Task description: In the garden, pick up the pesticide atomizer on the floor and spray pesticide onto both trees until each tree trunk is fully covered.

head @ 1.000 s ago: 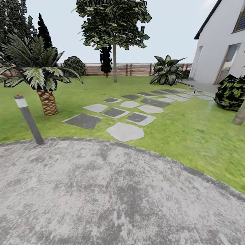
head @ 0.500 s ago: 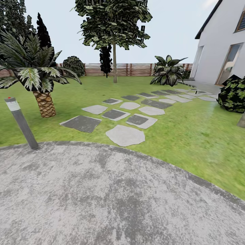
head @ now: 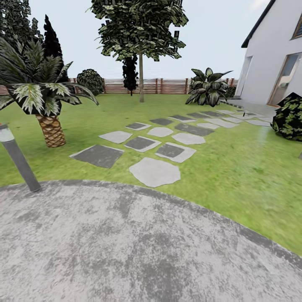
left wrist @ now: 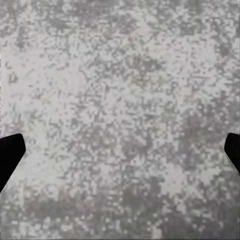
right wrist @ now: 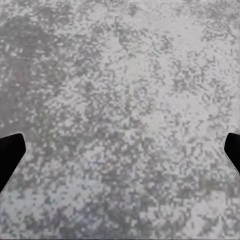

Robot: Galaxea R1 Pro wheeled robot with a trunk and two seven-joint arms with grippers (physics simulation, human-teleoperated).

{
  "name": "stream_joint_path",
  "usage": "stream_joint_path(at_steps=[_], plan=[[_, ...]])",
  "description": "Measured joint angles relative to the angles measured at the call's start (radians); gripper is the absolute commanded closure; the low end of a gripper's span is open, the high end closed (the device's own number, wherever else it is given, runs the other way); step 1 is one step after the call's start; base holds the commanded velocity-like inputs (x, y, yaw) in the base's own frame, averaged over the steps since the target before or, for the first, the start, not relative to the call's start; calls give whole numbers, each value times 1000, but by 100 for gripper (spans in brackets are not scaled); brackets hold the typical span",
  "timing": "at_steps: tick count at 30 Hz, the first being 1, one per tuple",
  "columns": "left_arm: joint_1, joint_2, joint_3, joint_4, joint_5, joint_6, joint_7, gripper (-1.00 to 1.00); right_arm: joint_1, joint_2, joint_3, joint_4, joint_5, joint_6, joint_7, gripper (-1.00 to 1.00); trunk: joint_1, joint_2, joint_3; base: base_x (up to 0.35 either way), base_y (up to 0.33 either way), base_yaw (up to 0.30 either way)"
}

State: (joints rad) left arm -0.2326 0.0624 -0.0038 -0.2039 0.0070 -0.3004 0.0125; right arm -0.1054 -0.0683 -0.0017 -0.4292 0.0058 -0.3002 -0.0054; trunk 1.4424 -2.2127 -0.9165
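- Grippers: left gripper (left wrist: 120, 150) and right gripper (right wrist: 120, 150) both spread wide, empty, fingertips at frame edges, pointed down at mottled grey pavement (head: 126, 251); probably a carry posture for driving.
- Stone slabs (head: 154, 171) run 12 to 1 o'clock across grass (head: 235, 167).
- Palm (head: 49, 126) at 10 o'clock.
- Tall tree (head: 141, 79) near 12, by fence (head: 167, 85).
- Pesticide atomizer: position not discernible.

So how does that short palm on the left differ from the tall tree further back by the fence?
The palm is short, with a thick scaly brown trunk; the tall tree rises on a thin, smooth, bare trunk. The palm's long striped fronds droop low, while the tall tree's small leaves bunch in a rounded crown high up. The palm stands nearer the paved area; the tall tree stands nearer the fence. Both grow from the lawn.
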Motion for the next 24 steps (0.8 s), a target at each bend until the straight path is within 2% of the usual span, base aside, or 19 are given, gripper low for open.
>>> stream_joint_path(at_steps=[13,24], plan=[[0,3,-5,-8,-7,-36,-1,-100,0,2,3,1,2,0,1,-100,0,0,0,322,0,0],[-1,1,-9,-14,-12,-30,0,-100,0,7,4,-6,-1,-1,5,-100,0,0,0,340,0,0]])
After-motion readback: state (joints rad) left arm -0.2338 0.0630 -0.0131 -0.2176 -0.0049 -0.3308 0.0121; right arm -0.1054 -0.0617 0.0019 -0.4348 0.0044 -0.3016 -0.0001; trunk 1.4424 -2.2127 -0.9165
